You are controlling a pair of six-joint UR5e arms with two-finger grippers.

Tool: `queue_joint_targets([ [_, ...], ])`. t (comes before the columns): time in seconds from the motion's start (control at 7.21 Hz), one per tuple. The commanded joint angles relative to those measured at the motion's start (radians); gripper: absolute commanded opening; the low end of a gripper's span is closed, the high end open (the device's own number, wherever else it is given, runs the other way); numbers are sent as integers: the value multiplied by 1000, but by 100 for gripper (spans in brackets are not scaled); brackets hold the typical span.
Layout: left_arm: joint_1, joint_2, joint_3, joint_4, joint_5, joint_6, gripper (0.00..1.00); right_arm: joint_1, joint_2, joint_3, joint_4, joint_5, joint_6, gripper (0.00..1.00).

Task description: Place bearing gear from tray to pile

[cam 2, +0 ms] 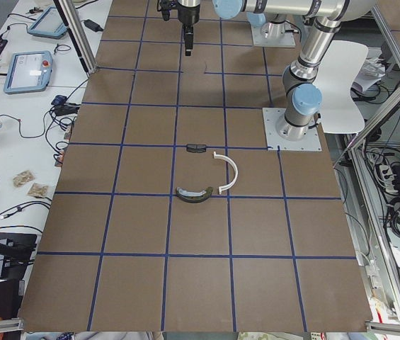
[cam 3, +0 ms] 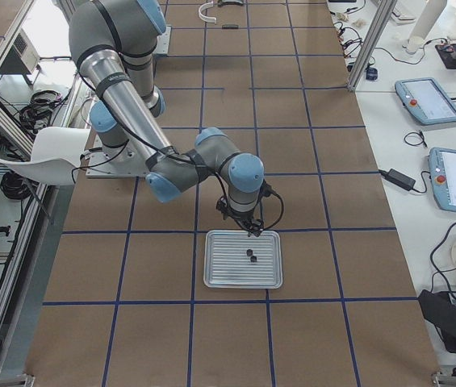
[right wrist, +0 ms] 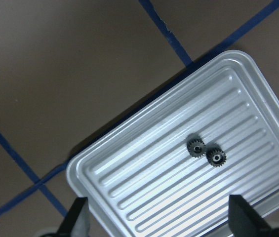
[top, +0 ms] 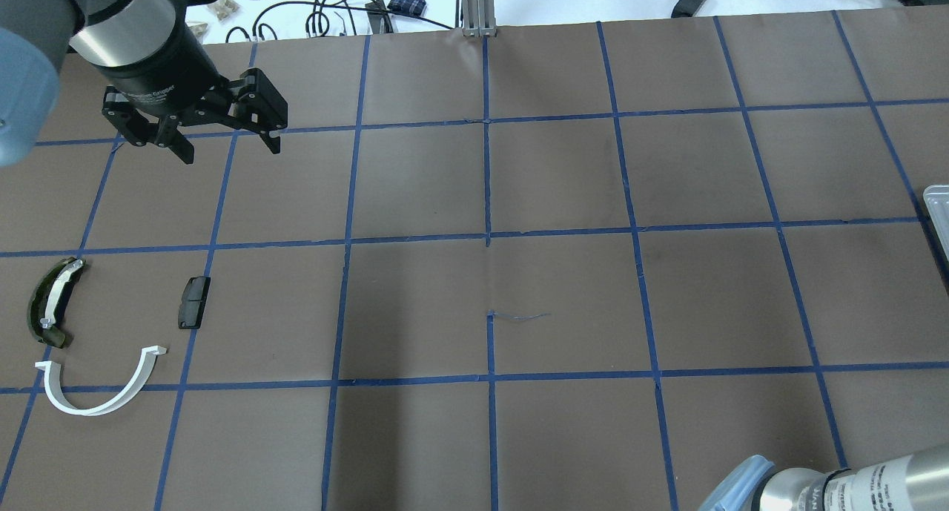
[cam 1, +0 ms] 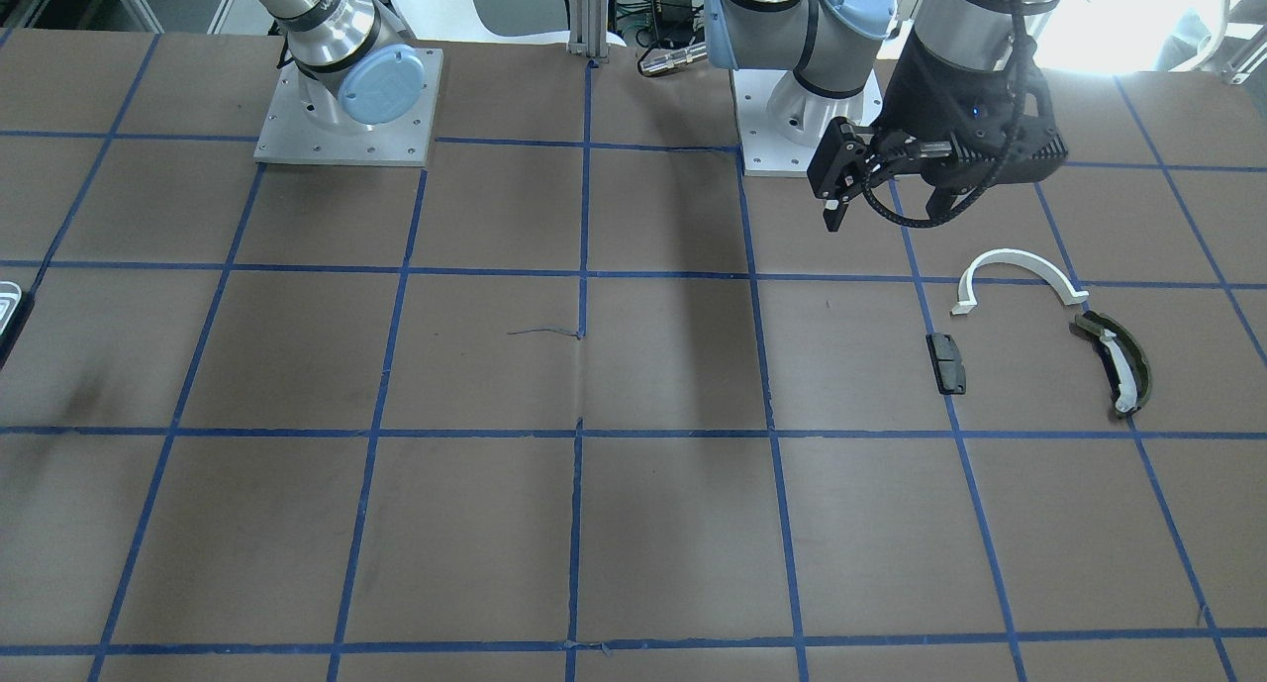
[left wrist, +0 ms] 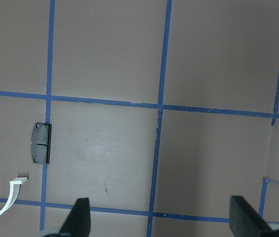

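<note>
The tray (right wrist: 144, 163) is a silver ribbed tray and holds two small black bearing gears (right wrist: 196, 146), side by side. It also shows in the exterior right view (cam 3: 242, 278), and one corner shows in the overhead view (top: 938, 214). My right gripper (right wrist: 161, 222) is open and empty, above the tray's near edge. The pile lies far off: a white arc (top: 100, 403), an olive curved piece (top: 52, 303) and a black block (top: 193, 302). My left gripper (top: 228, 149) is open and empty, high above the table beside the pile.
The table (top: 489, 274) is covered in brown sheet with a blue tape grid. Both arm bases (cam 1: 346, 108) stand on plates at the robot's edge. An aluminium post (top: 478, 7) stands at the far edge, with cables behind it.
</note>
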Motion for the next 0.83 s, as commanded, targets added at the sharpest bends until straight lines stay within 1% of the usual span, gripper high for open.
queue_joint_targets([
  [0.0,0,1,1,0,0,-1,100,4,137,1,-241,74,-139,99],
  [0.42,0,-1,3,0,0,-4,100,77,178,6,-243,78,-341,94],
  [0.55,0,-1,3,0,0,-4,100,76,218,20,-258,76,-386,93],
  [0.69,0,-1,3,0,0,-4,100,76,223,11,-281,63,-392,92],
])
